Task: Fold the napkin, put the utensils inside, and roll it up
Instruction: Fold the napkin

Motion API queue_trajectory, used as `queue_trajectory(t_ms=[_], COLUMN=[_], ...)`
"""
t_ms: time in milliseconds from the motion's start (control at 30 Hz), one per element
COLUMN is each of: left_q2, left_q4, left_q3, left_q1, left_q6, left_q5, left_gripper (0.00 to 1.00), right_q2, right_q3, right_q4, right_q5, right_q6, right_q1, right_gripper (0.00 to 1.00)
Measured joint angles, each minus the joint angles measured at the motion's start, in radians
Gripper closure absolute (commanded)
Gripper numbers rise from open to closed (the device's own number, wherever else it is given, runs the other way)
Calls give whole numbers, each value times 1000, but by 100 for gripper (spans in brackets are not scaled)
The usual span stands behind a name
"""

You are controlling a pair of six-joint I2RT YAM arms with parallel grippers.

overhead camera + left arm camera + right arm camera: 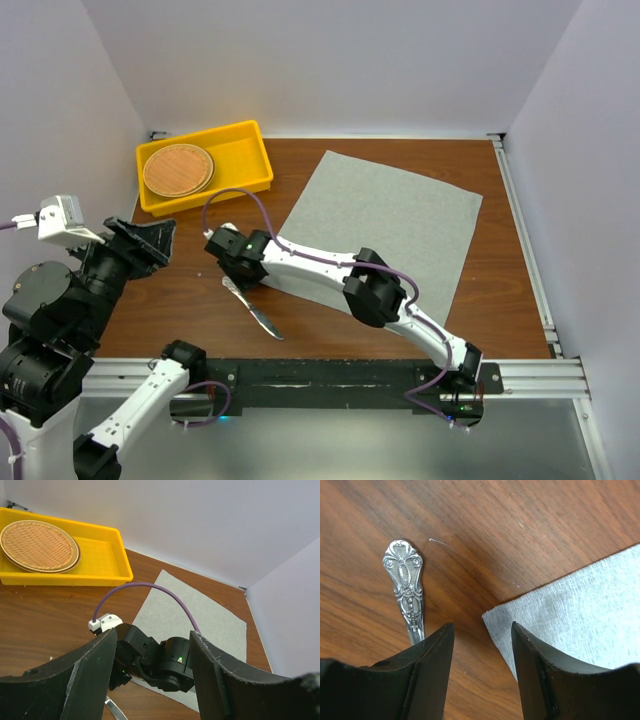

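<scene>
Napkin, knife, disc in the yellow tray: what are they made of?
Napkin: grey fabric, matte, with a fine weave showing. Knife: shiny silver metal with an embossed handle. Disc: brown woven fibre, maybe rattan. Its tray: glossy yellow, likely plastic.

No writing, label or number is legible on anything here.

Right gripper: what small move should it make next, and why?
Probably lower onto the near corner of the napkin and close on it. The cloth lies flat and unfolded, that corner sits just below the open right gripper, and the knife beside it should wait until the fold.
</scene>
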Motion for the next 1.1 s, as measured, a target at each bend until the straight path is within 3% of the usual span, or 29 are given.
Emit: queue_trajectory(t_ms=[233,467,533,867,1100], left_q2=[5,10,11,86,229], left_q4=[-3,-3,-3,61,149], left_q3=[4,4,3,-84,-144], left_q1=[0,0,0,0,0], left_q6=[0,-1,-2,-14,-23], left_q5=[-2,-8,-8,34,110], left_gripper=[35,35,35,37,37], right_q2=[-10,-12,-12,-26,-294], right_q3=[-58,-63,-61,-8,-339], right_q4=[59,75,73,-2,83], right_q5=[-55,-58,-61,-174,-368], right_q6=[11,11,10,55,106], right_q1=[-21,-31,-36,-122,-359], right_gripper=[57,87,100,100,100])
